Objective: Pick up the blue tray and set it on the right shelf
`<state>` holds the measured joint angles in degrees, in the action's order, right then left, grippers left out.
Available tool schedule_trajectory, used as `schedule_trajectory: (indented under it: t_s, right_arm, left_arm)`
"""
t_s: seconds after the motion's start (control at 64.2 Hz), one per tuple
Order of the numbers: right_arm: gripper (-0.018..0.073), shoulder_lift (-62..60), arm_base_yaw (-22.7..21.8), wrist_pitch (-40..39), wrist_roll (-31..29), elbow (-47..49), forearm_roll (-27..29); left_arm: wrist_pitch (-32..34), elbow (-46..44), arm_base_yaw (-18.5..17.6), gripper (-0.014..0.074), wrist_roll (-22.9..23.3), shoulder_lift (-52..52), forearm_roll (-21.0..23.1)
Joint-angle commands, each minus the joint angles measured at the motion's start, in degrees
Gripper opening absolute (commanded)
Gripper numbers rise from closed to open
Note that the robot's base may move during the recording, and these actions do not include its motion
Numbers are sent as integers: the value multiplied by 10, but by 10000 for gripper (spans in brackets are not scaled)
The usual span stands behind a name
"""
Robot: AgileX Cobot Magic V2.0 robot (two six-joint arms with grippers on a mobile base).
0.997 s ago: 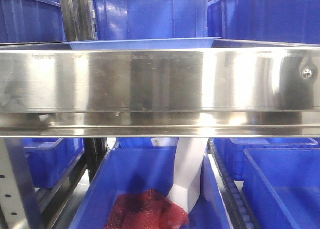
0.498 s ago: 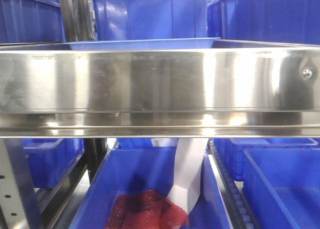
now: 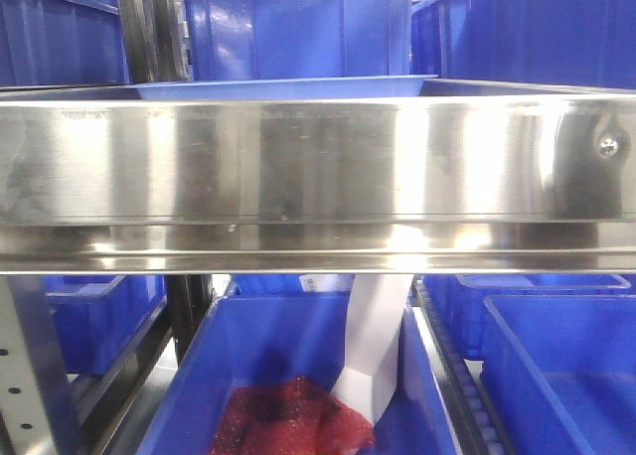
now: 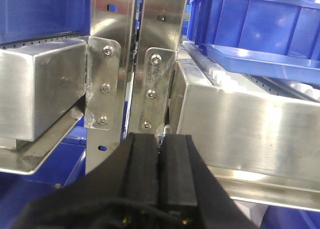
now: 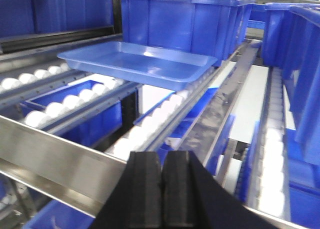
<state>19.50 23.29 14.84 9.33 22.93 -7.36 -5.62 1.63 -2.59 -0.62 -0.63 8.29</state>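
while nothing in the front view has shifted over the last second, that stillness tells me the placing is likely already done. the right shelf [image 3: 318, 167] fills most of that view, its wide shiny front rail running edge to edge with a screw [image 3: 609, 147] near the right end. behind and above it stand deep blue bins [image 3: 298, 23], and below it another bin holds a red mesh bundle [image 3: 288, 420] beside a white strip [image 3: 376, 346].

from my right wrist camera, the blue tray [image 5: 137, 61] rests flat on the white rollers [image 5: 150, 126] of the rack, its far side close to a deep bin [image 5: 180, 19]; i cannot tell whether they touch. from the front only a thin slice of the tray's rim shows above the rail. from my left wrist camera its near corner shows on the rollers at the upper right.

my right gripper [image 5: 162, 189] is clenched with nothing between the pads and sits well back from the tray, near the front rail. my left gripper [image 4: 160, 174] is likewise pressed closed on nothing, facing the steel uprights [image 4: 132, 64] between two shelf sections.

i judge the tray is placed and let go, with only pulling my arms clear remaining.
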Motion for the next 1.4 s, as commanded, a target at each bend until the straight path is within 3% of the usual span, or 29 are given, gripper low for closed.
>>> schedule_trajectory:
  t_s: [0.0, 0.109, 0.234, 0.42, 0.561, 1.386]
  right_arm:
    - [55, -6, -40, -65, -18, -2, 8]
    - [55, -33, -124, -87, -26, -42, 53]
    - [55, -81, -199, -108, -26, -98, 67]
    - [55, -173, -257, -130, -26, -179, 67]
    - [55, -210, -264, -161, -26, -234, 68]
    - [55, -213, -266, -145, -26, -233, 69]
  left_arm:
    - [56, 18, 1, -48, 1, -8, 0]
    - [56, 18, 1, -48, 1, -8, 0]
    - [56, 18, 1, -48, 1, -8, 0]
    - [56, 18, 1, -48, 1, -8, 0]
    - [56, 18, 1, -48, 1, -8, 0]
    - [56, 18, 1, -48, 1, -8, 0]
